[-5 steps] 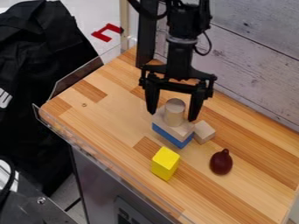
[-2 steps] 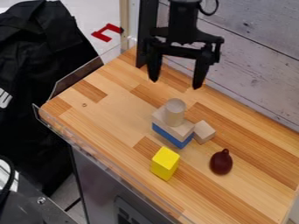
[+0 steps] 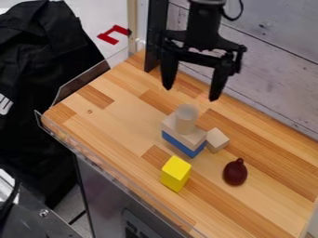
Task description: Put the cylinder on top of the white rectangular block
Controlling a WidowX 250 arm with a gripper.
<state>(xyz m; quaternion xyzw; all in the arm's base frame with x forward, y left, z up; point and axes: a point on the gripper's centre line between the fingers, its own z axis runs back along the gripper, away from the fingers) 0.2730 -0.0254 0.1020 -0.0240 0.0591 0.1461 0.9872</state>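
Note:
My gripper (image 3: pixel 191 94) hangs open above and behind the stack, nothing between its fingers. Below it the pale wooden cylinder (image 3: pixel 186 120) stands upright on a light, whitish-wood rectangular block (image 3: pixel 191 137). That block lies on a blue block (image 3: pixel 182 144), which rests on the wooden table. Gripper and cylinder are apart.
A small wooden cube (image 3: pixel 216 140) sits against the stack's right side. In front is a yellow block (image 3: pixel 175 173), and to the right a dark red pear-shaped object (image 3: pixel 235 172). A grey plank wall (image 3: pixel 273 69) runs behind the table (image 3: pixel 118 125).
The gripper has risen from around the cylinder and moved back, then shifted slightly right and a little down. The cylinder and blocks have kept their places.

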